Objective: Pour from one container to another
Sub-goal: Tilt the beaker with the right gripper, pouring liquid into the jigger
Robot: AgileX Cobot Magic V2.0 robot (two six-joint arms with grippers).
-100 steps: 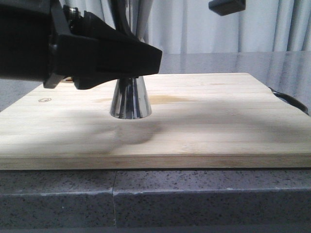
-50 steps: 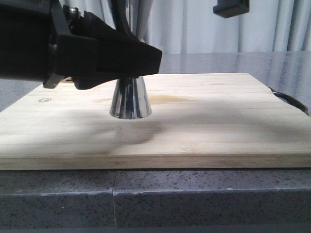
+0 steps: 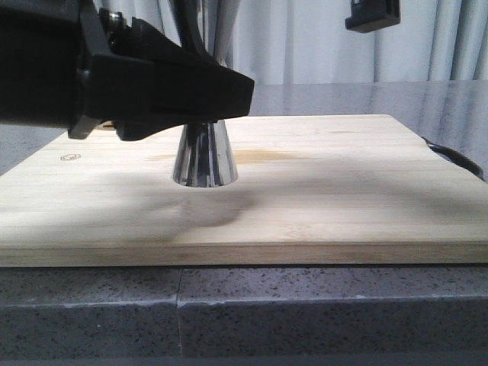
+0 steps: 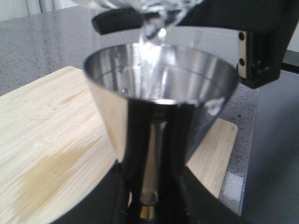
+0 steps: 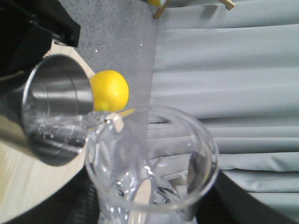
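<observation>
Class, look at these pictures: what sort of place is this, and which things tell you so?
Probably a kitchen or bar counter: a wooden cutting board lies on a speckled stone worktop, a steel jigger is held above it under a glass beaker, and a lemon lies nearby.

Clear glass beaker (image 5: pixel 152 168) tipped, lip over upright steel jigger (image 4: pixel 161 107) held above board.

Pale wooden cutting board (image 3: pixel 320 191) lying flat on a speckled grey stone countertop (image 3: pixel 305 313), with a darker wet-looking stain (image 4: pixel 56 172) on its surface. Yellow lemon (image 5: pixel 110 90) resting on the countertop beyond the board's edge. Pleated grey-white curtain (image 5: pixel 224 93) forming the backdrop.
</observation>
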